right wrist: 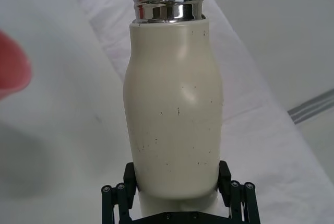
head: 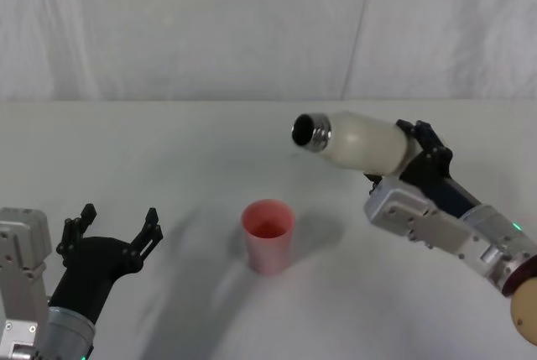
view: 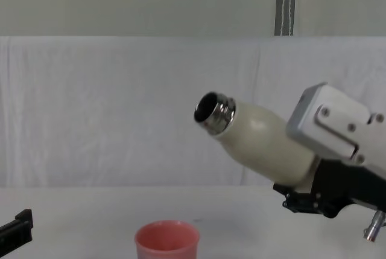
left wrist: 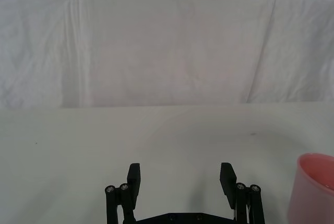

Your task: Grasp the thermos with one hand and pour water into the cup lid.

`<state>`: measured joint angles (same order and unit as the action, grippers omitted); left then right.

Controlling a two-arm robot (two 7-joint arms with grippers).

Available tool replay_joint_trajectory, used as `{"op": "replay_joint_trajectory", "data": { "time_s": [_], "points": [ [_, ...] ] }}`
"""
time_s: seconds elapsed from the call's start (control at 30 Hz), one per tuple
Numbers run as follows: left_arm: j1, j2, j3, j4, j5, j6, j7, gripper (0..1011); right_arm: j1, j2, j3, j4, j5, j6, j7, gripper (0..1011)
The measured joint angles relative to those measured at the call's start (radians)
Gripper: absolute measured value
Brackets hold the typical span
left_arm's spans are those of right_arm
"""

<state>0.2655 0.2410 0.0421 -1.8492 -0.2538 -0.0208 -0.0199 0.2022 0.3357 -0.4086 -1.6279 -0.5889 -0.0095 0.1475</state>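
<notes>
I logged the right gripper (right wrist: 177, 190) clamped round the thermos (head: 362, 142) base, steel neck (head: 311, 132) tilted toward the cup lid (head: 268, 235) below-left for pouring; left gripper (head: 113, 230) idle, spread wide.

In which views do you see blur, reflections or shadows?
Right wrist view: the cup lid is a soft, out-of-focus pink patch at the edge, while the thermos is sharp and its steel neck shows bright reflections. Head view: soft shadows lie on the table beside the cup lid.
</notes>
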Motion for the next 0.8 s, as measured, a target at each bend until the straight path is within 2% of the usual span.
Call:
{"op": "replay_joint_trajectory", "data": {
  "time_s": [0.3, 0.47, 0.5, 0.63, 0.67, 0.8],
  "points": [
    [0.000, 0.000, 0.000, 0.000, 0.000, 0.000, 0.000, 1001, -0.017, -0.035, 0.058, 0.001, 0.135, -0.023, 0.021, 951],
    [0.000, 0.000, 0.000, 0.000, 0.000, 0.000, 0.000, 1001, -0.031, -0.067, 0.103, 0.009, 0.253, -0.036, 0.041, 951],
    [0.000, 0.000, 0.000, 0.000, 0.000, 0.000, 0.000, 1001, -0.031, -0.067, 0.103, 0.009, 0.253, -0.036, 0.041, 951],
    [0.000, 0.000, 0.000, 0.000, 0.000, 0.000, 0.000, 1001, -0.041, -0.088, 0.131, 0.015, 0.335, -0.043, 0.058, 951],
    [0.000, 0.000, 0.000, 0.000, 0.000, 0.000, 0.000, 1001, -0.041, -0.088, 0.131, 0.015, 0.335, -0.043, 0.058, 951],
    [0.000, 0.000, 0.000, 0.000, 0.000, 0.000, 0.000, 1001, -0.051, -0.104, 0.154, 0.017, 0.409, -0.045, 0.070, 951]
  ]
}}
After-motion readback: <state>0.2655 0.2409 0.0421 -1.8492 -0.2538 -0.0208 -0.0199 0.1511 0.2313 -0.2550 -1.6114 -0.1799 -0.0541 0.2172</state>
